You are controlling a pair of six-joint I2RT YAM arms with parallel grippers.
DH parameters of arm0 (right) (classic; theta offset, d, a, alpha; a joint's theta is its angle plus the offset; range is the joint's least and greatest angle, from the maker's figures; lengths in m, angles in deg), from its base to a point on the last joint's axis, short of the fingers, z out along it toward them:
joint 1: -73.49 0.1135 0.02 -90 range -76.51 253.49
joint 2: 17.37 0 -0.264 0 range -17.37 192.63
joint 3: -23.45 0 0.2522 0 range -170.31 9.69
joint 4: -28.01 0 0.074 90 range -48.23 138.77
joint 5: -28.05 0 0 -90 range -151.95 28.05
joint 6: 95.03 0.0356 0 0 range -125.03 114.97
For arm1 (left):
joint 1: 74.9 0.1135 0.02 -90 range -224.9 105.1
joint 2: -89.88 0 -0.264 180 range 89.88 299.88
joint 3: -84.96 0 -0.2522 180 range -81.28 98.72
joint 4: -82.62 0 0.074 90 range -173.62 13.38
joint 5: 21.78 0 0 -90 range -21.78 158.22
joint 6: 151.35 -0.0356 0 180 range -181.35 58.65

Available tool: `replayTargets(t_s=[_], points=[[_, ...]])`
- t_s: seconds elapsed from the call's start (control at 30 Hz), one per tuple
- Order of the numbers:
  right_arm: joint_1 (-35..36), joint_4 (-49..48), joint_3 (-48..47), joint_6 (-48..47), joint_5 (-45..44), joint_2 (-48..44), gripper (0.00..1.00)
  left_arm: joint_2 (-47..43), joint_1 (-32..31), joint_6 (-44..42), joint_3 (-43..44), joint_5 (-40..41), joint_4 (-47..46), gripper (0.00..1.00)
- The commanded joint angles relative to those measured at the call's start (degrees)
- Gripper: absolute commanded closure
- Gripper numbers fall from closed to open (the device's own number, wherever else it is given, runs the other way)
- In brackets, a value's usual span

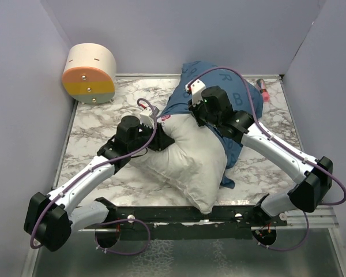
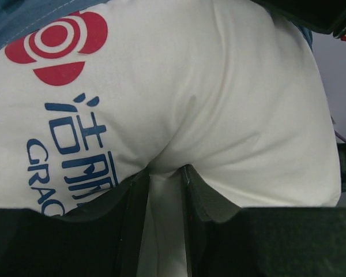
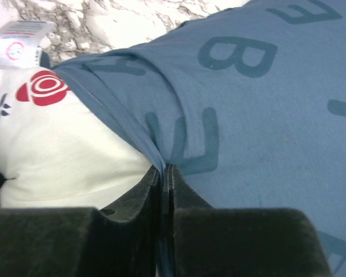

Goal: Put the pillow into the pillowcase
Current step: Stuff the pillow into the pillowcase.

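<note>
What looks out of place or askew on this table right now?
The pillow lies diagonally, only its far end inside the bunched pillowcase, its near corner reaching the front edge of the table. A small pink object lies beside the pillowcase.

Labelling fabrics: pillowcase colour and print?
Blue pillowcase printed with large letters; clearest in right wrist view.

top cam: high up at the near end, looking down over the whole table (image 1: 98, 121)
left wrist cam: jammed right up against the pillow (image 2: 219, 104)
right wrist cam: super close on the pillowcase (image 3: 265, 115) edge
shared: both wrist cams catch the pillow's red logo (image 2: 55, 46)
</note>
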Motion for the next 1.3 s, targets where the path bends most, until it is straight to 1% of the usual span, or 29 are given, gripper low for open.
replayTargets(t_s=[0.0, 0.1, 0.13, 0.2, 0.33, 0.4, 0.5, 0.57, 0.7, 0.8, 0.93, 0.97, 1.0, 1.03, 1.1, 1.13, 1.17, 1.2, 1.27], points=[[-0.01, -3.44, 0.21, 1.44, 15.27, -1.43, 0.98, 3.33, 0.2, -3.67, -5.24, 3.33, -15.77, 0.72], [0.27, -10.35, 1.94, 7.46, 34.96, -1.44, 0.99, 5.55, -0.27, -5.38, -6.71, 3.29, -27.13, 0.8], [0.62, -12.59, 2.07, 9.42, 39.76, -0.83, 0.99, 6.69, -0.54, -6.07, -6.65, 3.57, -30.42, 0.82], [1.97, -15.99, 1.1, 12.58, 45.58, 0.72, 0.99, 9.11, -1.5, -7.41, -5.88, 4.04, -35.88, 0.85], [3.31, -18.06, -3.24, 16.3, 52.55, 3.06, 0.99, 12.86, -4.15, -10.3, -5.62, 7.31, -46.82, 0.87], [3.29, -19.37, -2.74, 17.73, 53.36, 1.82, 0.99, 13.83, -4.29, -10.55, -6.7, 11.03, -51.61, 0.88], [3.09, -20.61, 1.03, 19.49, 54.47, -2.15, 0.99, 14.06, -3.96, -10.39, -8.41, 20.84, -55.81, 0.88], [2.94, -22.18, 5.41, 21.04, 54.9, -5.39, 0.99, 14.79, -3.16, -8.07, -8.98, 27.74, -57.18, 0.89], [1.99, -24.96, 14.8, 24.29, 54.15, -13.34, 0.99, 17.89, -2.43, -1.83, -7.02, 39.26, -53.0, 0.91], [1.84, -27.82, 20.54, 27.41, 55.42, -17.52, 0.99, 21.57, -1.73, 3.82, -6.36, 42.98, -52.84, 0.91], [1.83, -29.74, 25.11, 29.42, 57.14, -19.76, 0.99, 26.42, -0.63, 9.03, -5.82, 42.33, -56.37, 0.9], [1.84, -29.27, 25.81, 29.43, 56.54, -19.95, 0.99, 27.36, -0.54, 9.47, -6.14, 41.24, -58.79, 0.9], [1.84, -26.65, 25.76, 28.16, 53.48, -19.82, 0.99, 28.21, -0.56, 9.42, -6.79, 39.57, -62.11, 0.89], [1.8, -23.24, 25.4, 26.38, 49.16, -19.05, 0.99, 28.94, -0.49, 8.97, -7.46, 36.74, -67.31, 0.87], [1.28, -18.65, 25.61, 22.62, 38.51, -16.44, 0.99, 29.63, -0.49, 6.72, -8.73, 28.55, -73.04, 0.81], [0.1, -17.56, 26.01, 22.29, 35.56, -14.75, 0.99, 29.25, -0.49, 5.62, -9.6, 24.98, -74.21, 0.77], [-1.32, -18.06, 26.69, 22.67, 35.09, -13.54, 0.98, 28.16, -0.49, 4.87, -10.8, 22.05, -74.35, 0.73], [-2.64, -19.31, 27.71, 22.95, 35.7, -12.74, 0.95, 26.49, -0.54, 3.89, -12.4, 20.33, -73.7, 0.66], [-3.85, -21.28, 28.64, 22.85, 35.67, -12.48, 0.75, 20.44, -0.49, 1.22, -15.96, 19.88, -68.01, 0.5]])
